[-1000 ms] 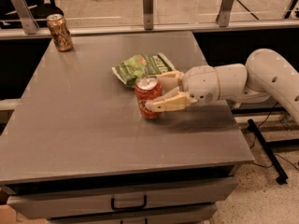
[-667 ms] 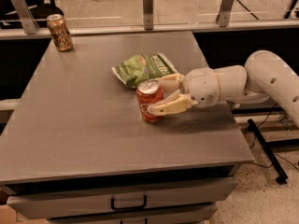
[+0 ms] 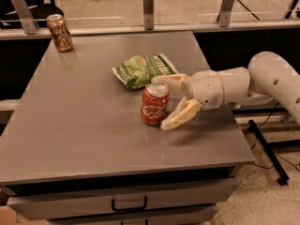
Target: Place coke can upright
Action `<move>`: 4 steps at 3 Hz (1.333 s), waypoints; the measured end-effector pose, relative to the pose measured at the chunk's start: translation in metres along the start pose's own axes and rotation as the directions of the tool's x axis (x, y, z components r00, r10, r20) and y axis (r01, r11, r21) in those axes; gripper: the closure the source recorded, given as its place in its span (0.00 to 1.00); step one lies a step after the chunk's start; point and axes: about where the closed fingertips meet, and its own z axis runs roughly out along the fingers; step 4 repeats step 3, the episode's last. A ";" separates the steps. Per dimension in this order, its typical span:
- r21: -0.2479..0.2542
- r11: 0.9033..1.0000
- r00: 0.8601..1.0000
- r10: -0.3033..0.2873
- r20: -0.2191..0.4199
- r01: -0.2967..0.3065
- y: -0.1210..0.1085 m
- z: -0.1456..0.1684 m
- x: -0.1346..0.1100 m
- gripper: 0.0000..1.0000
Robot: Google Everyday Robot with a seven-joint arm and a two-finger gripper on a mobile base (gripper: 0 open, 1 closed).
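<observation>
Coke can (image 3: pixel 154 105) stands upright on table (image 3: pixel 84 125). My gripper (image 3: pixel 161 102) at its 3 o'clock, jaws spread, not clamping. Judged release step; next: withdraw toward 3 o'clock without nudging.

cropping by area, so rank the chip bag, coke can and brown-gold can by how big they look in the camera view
1. green chip bag
2. coke can, upright inside the open end effector
3. brown-gold can, at the far corner

The cans look different in size and the coke can is nearer, so their order is clear.
</observation>
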 end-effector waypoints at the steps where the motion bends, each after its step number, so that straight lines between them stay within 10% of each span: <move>1: 0.023 1.000 0.998 -0.004 -0.055 0.005 -0.006 -0.013 0.002 0.00; 3: 0.215 0.975 0.964 0.008 -0.265 0.051 -0.062 -0.124 -0.017 0.00; 4: 0.215 0.975 0.964 0.008 -0.265 0.051 -0.062 -0.124 -0.017 0.00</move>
